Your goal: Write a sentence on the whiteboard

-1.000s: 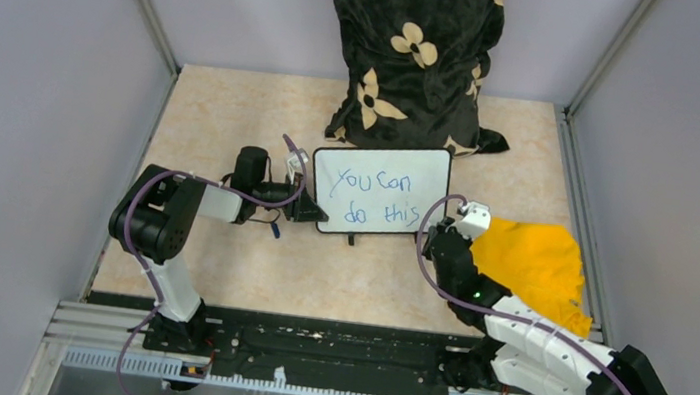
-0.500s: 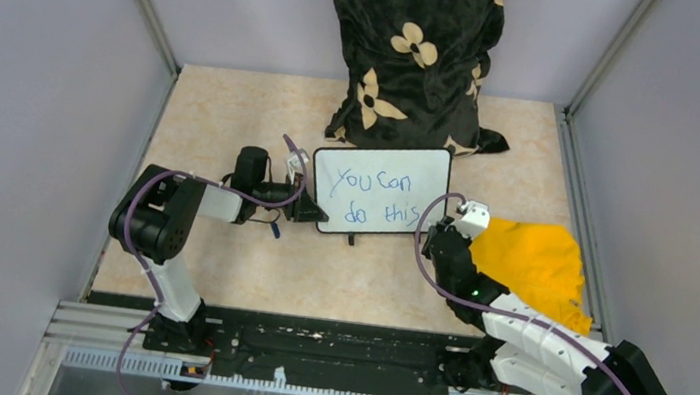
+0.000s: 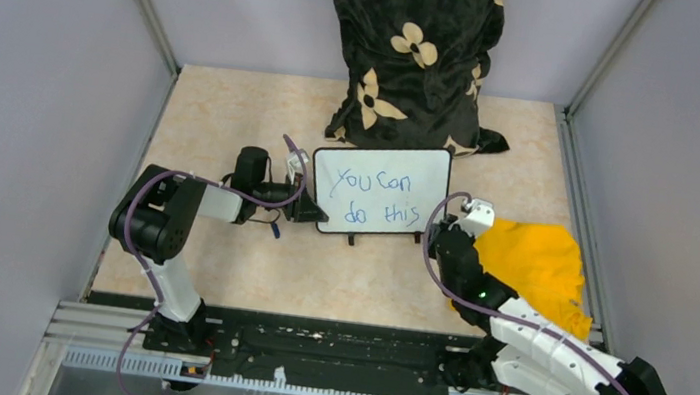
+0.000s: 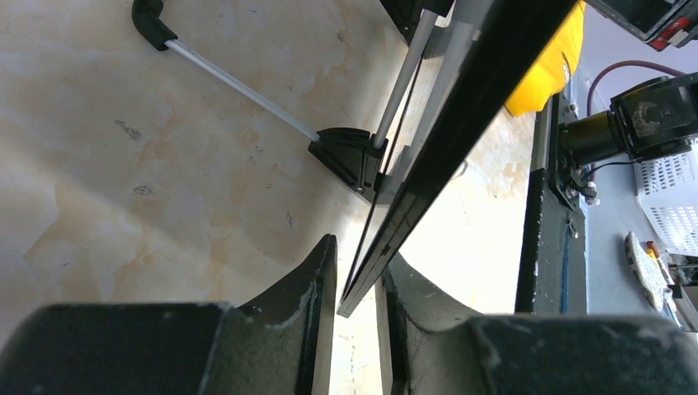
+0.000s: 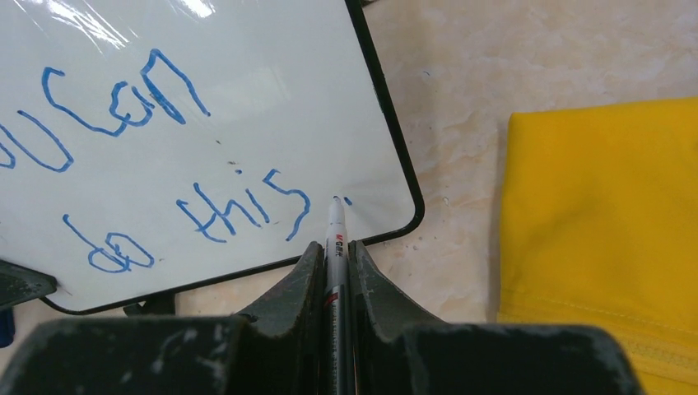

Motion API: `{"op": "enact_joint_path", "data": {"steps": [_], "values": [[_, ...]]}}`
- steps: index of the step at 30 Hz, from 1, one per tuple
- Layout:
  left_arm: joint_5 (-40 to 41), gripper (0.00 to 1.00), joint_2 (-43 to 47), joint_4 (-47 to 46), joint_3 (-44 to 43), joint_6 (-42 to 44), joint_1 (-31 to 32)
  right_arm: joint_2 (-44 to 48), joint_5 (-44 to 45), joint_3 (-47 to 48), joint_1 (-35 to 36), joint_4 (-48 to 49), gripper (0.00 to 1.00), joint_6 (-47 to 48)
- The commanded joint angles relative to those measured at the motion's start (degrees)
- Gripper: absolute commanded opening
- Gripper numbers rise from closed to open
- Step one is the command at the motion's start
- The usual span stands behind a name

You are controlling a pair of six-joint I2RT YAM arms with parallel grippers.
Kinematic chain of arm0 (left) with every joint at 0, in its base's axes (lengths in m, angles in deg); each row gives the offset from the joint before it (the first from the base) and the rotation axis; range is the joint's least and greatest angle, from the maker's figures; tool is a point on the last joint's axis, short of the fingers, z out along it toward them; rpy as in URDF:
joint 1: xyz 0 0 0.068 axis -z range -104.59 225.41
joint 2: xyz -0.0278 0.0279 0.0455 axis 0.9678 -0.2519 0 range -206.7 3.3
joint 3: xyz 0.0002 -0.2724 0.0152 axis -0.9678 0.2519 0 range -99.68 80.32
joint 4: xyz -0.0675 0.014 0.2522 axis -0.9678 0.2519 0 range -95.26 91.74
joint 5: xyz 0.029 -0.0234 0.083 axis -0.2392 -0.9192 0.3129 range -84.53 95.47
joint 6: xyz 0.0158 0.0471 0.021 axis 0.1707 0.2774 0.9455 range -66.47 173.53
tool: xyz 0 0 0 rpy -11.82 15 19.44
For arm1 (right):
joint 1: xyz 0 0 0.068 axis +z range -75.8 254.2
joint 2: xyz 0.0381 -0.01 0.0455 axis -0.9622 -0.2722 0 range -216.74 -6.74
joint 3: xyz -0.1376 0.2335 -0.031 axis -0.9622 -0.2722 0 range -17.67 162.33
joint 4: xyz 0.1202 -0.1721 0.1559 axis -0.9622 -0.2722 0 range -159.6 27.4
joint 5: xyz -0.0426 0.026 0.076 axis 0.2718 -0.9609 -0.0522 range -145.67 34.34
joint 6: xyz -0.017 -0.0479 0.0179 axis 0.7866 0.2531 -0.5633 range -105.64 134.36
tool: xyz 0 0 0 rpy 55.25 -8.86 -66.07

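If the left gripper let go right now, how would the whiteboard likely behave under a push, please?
Probably stiff: the whiteboard is a flat panel in a thin frame. Likely light and apt to tip or slide: it stands on small feet, with the left gripper around its edge.

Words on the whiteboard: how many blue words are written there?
4. On the whiteboard, the top line has "You" on the left and "can" on the right; the bottom line has "do" left and "this" right. None seem hidden.

Clamped tight: right hand (image 5: 336, 245).
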Motion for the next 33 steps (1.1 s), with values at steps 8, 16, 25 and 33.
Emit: {"op": "enact_joint_path", "data": {"steps": [8, 16, 25, 33], "values": [[1.19, 0.32, -0.07, 0.03, -1.1, 1.04, 0.38, 13.84, -6.37, 3.49, -0.65, -13.71, 0.0, -0.12], [1.02, 0.48, 1.85, -0.08, -0.92, 0.05, 0.38, 21.24, -9.88, 4.47, -0.67, -20.93, 0.0, 0.4], [5.3, 0.99, 7.32, 4.6, 0.06, 1.01, 0.38, 23.48, -9.76, 4.73, -0.7, -22.8, 0.0, 0.21], [24.32, 0.99, 21.22, 25.22, -1.49, 0.59, 0.04, 23.62, -11.45, 5.61, -0.66, -21.04, 0.0, 1.46]]}}
